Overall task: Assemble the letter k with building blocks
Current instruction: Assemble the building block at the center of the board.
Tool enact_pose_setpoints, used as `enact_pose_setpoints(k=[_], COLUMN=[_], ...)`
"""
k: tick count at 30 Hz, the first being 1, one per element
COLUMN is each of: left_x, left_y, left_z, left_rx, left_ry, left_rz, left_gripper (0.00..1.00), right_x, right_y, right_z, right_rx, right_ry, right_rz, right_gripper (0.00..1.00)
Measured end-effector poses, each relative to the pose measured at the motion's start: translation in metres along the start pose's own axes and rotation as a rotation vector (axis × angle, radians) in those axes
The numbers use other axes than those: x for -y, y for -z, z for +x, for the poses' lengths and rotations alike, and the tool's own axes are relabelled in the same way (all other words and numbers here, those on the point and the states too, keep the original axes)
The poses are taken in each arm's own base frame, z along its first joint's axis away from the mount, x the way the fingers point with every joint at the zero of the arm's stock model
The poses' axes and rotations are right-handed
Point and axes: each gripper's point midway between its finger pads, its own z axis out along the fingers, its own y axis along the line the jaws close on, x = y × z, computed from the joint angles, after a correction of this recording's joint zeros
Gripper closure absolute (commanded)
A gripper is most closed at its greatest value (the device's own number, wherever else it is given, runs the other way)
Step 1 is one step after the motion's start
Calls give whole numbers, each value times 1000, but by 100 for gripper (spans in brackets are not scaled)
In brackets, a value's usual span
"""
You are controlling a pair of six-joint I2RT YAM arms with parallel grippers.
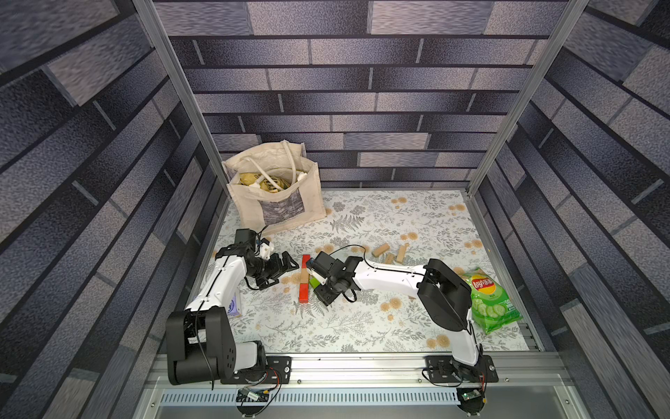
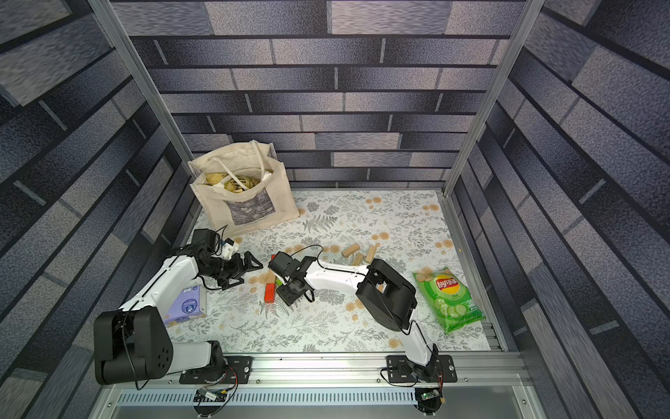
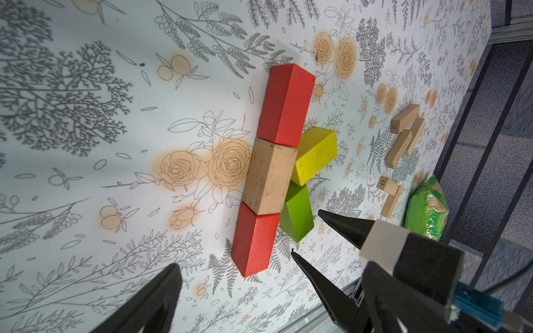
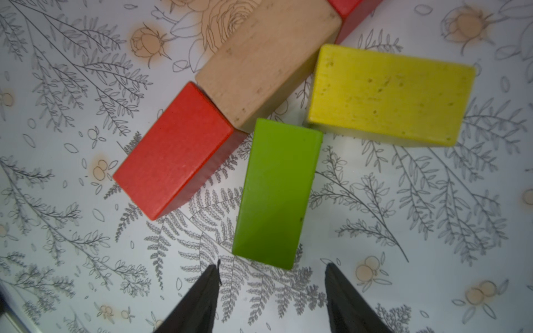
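Observation:
The letter k lies flat at mid-table. Its spine is a red block (image 3: pixel 285 103), a tan block (image 3: pixel 269 176) and a second red block (image 3: pixel 253 242) end to end. A yellow block (image 4: pixel 386 95) and a green block (image 4: pixel 277 193) slant out from the tan one. My right gripper (image 4: pixel 272 266) is open, its fingertips on either side of the green block's free end and clear of it. My left gripper (image 1: pixel 281 274) hovers wide open and empty just left of the spine (image 1: pixel 304 277). In both top views the right wrist hides the yellow block.
Several loose tan blocks (image 1: pixel 389 254) lie behind the right arm. A canvas tote bag (image 1: pixel 275 196) stands at the back left, and a green chips bag (image 1: pixel 487 301) lies at the right edge. A purple tissue pack (image 2: pixel 186 304) sits beside the left arm.

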Motion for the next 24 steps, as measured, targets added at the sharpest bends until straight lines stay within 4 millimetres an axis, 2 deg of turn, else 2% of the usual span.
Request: enact_pose_setpoints(k=[17,24], left_x=[1,1], left_y=[0,0], left_z=[0,0], left_rx=[-1,-1], left_ry=[0,0], left_rz=[3,3], left_gripper=[0,0], right_x=[1,6], right_y=[-9,-9], right_z=[-8,-5], right_rx=[3,-9], right_ry=[-10,-11], right_rz=[15,45], right_gripper=[42,44])
